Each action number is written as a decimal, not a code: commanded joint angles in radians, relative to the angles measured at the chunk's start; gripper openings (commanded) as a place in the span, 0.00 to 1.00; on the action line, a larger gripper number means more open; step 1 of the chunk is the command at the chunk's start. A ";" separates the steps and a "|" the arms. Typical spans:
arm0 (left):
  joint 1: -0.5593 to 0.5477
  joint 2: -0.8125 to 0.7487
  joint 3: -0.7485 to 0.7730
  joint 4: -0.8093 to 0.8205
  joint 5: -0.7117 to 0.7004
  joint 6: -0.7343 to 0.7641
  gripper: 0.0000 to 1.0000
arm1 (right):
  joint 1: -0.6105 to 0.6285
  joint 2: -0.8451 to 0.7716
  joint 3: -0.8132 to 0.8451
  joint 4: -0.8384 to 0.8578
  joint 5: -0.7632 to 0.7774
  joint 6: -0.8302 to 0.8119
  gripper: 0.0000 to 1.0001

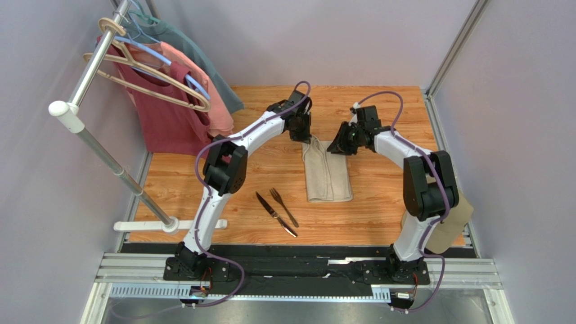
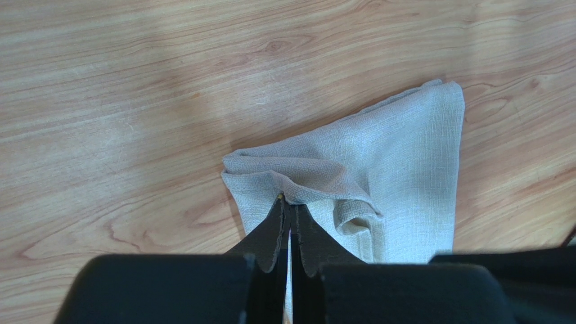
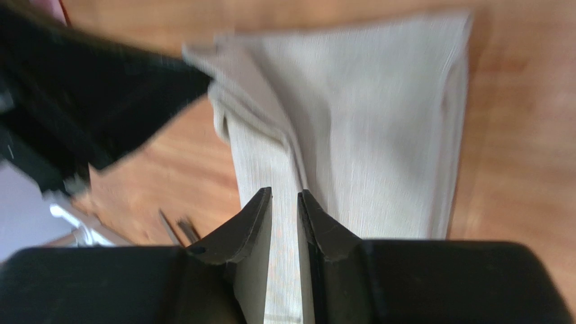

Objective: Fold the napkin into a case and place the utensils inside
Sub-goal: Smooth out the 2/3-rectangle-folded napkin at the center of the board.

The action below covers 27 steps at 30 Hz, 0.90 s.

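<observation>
Currently the napkin [image 1: 326,177] is laid flat on the table [image 1: 378,216] as a narrow strip folded lengthwise, its far end between the two grippers. Fork [image 1: 284,206] and knife [image 1: 276,214] are lying side by side to its left, nearer the arm bases, apart from the cloth.

Left gripper [image 2: 289,206]: fingers [image 2: 270,236] pressed together, clamped on a small pinch of cloth at the far left corner. A ridge of fabric is puckered up at the tips.

Right gripper [image 3: 285,199]: fingers [image 3: 243,226] slightly apart over the strip's far end. Cloth is seen through the gap and nothing is seen clamped. That view is blurred, so contact cannot be confirmed.

Handling, as judged:
- Cloth is taken to be light, soft and limp. The weave is textured, so little slip is expected, and there is no breakage risk.
- No stiffness should be counted on. A lifted edge will droop, and plies will be peeled apart if only the top one is pinched.
- Hold is best taken at corners or along a folded edge, with all layers caught together. Both corners should be moved in parallel so the fold is kept square.
- Lift should be kept low. The trailing part may be dragged on the wood.
- Utensils are judged rigid, thin and smooth. They are best gripped across the handle.
</observation>
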 commanded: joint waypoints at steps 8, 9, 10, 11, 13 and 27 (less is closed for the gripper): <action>-0.019 0.029 0.044 0.012 0.008 -0.045 0.00 | -0.013 0.283 0.267 0.013 0.049 0.018 0.00; -0.020 0.032 0.047 0.012 0.008 -0.046 0.00 | -0.013 0.298 0.262 0.024 0.046 0.022 0.00; -0.020 0.035 0.052 0.013 0.010 -0.048 0.00 | -0.013 0.304 0.256 0.027 0.050 0.021 0.00; -0.022 0.039 0.054 0.013 0.010 -0.051 0.00 | -0.014 0.312 0.256 0.028 0.055 0.018 0.00; -0.023 0.043 0.057 0.021 0.011 -0.058 0.00 | -0.013 0.327 0.251 0.027 0.064 0.012 0.00; -0.045 0.017 -0.026 0.197 0.063 -0.097 0.21 | -0.013 0.335 0.271 0.010 0.049 -0.004 0.00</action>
